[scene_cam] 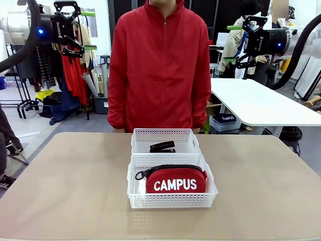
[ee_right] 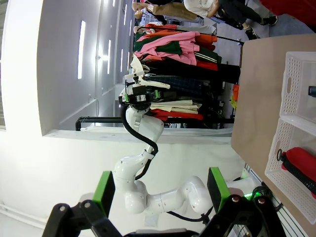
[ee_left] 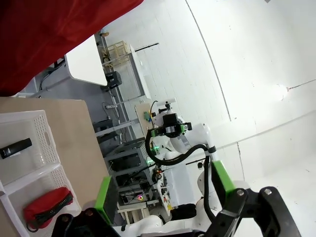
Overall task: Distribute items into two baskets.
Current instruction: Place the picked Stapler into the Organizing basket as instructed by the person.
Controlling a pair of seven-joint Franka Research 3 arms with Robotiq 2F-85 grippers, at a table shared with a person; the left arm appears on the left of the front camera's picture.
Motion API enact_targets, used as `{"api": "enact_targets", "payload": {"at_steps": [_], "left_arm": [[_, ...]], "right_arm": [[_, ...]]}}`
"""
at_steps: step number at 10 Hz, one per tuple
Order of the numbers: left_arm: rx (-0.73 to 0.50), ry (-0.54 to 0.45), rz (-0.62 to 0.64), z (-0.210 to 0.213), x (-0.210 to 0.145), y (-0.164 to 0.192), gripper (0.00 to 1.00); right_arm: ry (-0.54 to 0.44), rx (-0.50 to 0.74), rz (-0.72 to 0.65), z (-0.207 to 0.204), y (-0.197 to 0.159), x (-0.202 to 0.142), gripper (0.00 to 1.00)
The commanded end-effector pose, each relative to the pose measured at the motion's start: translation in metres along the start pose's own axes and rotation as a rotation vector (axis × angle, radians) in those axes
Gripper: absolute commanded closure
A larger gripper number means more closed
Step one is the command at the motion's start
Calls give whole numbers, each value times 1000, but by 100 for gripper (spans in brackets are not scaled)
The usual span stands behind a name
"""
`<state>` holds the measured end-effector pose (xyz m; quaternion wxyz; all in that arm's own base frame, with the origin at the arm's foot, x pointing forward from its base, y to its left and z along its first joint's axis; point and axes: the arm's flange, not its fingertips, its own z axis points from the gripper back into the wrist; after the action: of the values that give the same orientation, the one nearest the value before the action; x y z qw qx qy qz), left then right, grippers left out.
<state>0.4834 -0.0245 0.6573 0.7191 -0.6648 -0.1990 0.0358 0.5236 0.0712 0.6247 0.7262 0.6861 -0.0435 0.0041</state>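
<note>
While both grippers are held open aloft | pouch (scene_cam: 175, 184) lodged in near basket (scene_cam: 171, 200) | stapler (scene_cam: 162, 146) in far basket (scene_cam: 165, 134)

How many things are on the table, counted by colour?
White: 2, the far basket and the near basket
Red: 1, the pouch in the near basket
Black: 1, the stapler in the far basket
Total: 4
</note>
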Motion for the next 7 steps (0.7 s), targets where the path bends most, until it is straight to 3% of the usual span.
{"api": "enact_targets", "payload": {"at_steps": [1, 7], "left_arm": [[-6, -4, 5, 1, 0, -1, 0], [-6, -4, 5, 1, 0, -1, 0]], "right_arm": [[0, 8, -11, -1, 4, -1, 0], [0, 8, -11, -1, 4, -1, 0]]}}
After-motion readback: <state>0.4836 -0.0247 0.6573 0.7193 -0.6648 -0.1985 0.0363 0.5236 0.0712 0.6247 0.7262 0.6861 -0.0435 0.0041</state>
